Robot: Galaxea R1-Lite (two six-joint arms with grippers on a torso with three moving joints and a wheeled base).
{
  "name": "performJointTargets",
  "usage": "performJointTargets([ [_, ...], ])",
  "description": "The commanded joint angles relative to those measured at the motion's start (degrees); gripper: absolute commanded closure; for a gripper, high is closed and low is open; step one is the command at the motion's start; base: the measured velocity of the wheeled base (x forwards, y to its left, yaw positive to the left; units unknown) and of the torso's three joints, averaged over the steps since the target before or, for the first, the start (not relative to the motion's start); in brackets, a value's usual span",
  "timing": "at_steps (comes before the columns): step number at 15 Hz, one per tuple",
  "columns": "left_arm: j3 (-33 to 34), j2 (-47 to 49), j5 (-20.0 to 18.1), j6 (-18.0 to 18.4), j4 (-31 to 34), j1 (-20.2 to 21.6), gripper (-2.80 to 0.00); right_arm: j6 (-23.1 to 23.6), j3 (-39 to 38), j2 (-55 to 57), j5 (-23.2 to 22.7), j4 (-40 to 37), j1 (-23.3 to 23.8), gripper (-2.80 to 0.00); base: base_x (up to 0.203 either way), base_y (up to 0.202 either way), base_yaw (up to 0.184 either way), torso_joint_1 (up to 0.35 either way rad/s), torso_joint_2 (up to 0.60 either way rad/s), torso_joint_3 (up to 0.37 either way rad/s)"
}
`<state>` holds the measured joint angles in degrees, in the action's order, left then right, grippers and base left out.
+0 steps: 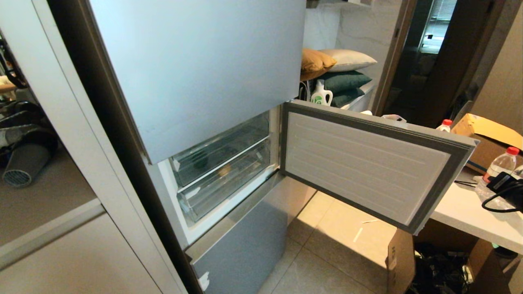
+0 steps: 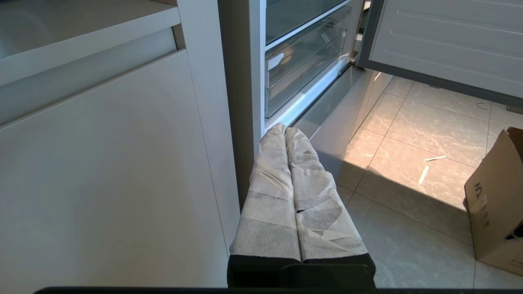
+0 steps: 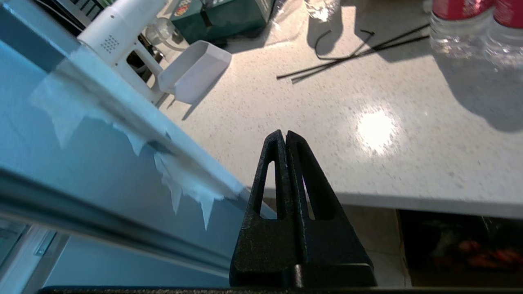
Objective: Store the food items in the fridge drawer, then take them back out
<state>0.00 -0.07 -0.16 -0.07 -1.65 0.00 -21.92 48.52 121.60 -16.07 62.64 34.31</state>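
The fridge drawer's silver-blue front (image 1: pixel 367 163) stands swung open to the right, its ribbed white inner side showing. White tape scraps (image 3: pixel 184 183) hang on its edge. Behind it lie two clear bins (image 1: pixel 222 167). A golden-brown lump (image 1: pixel 223 171) (image 2: pixel 287 55) shows through the lower bin. A dark greenish shape (image 1: pixel 200 162) sits in the upper bin, too dim to name. My right gripper (image 3: pixel 284 134) is shut and empty, just beside the open front's taped edge, above the white counter (image 3: pixel 327 122). My left gripper (image 2: pixel 284 130), wrapped in white tape, is shut and empty, low beside the fridge.
The counter (image 1: pixel 470 212) carries water bottles (image 1: pixel 500 163), a white tray (image 3: pixel 194 71), a green box (image 3: pixel 220 16) and black ties (image 3: pixel 347 53). A cardboard box (image 1: pixel 402 261) (image 2: pixel 496 200) stands on the tiled floor. A pale cabinet (image 2: pixel 102 163) flanks the fridge.
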Motion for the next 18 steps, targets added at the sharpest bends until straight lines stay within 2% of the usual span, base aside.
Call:
performJointTargets([
  [1, 0.62, -0.01, -0.02, -0.01, -0.02, 0.0, 0.0, -0.02, 2.9, 2.33, -0.06, 0.27, -0.64, 0.0, 0.0, 0.0, 0.0, 0.0, 0.0, 0.0],
  [6, 0.62, -0.01, 0.04, -0.01, -0.02, 0.0, 0.0, 0.63, 8.76, 5.55, -0.21, 0.12, -0.64, 0.0, 0.0, 0.0, 0.0, 0.0, 0.0, 0.0],
  [9, 0.62, -0.01, -0.02, -0.01, -0.02, 0.0, 0.0, 0.83, 12.89, 7.98, -3.31, 0.18, -0.65, 0.0, 0.0, 0.0, 0.0, 0.0, 0.0, 0.0],
  [12, 0.62, -0.01, -0.02, -0.01, -0.02, 0.0, 0.0, 0.82, 14.65, 9.01, -6.68, 0.2, -0.98, 0.0, 0.0, 0.0, 0.0, 0.0, 0.0, 0.0],
  [18, 0.62, -0.01, -0.02, -0.01, -0.02, 0.0, 0.0, 0.81, 15.64, 9.62, -6.87, 0.29, -4.64, 0.0, 0.0, 0.0, 0.0, 0.0, 0.0, 0.0],
])
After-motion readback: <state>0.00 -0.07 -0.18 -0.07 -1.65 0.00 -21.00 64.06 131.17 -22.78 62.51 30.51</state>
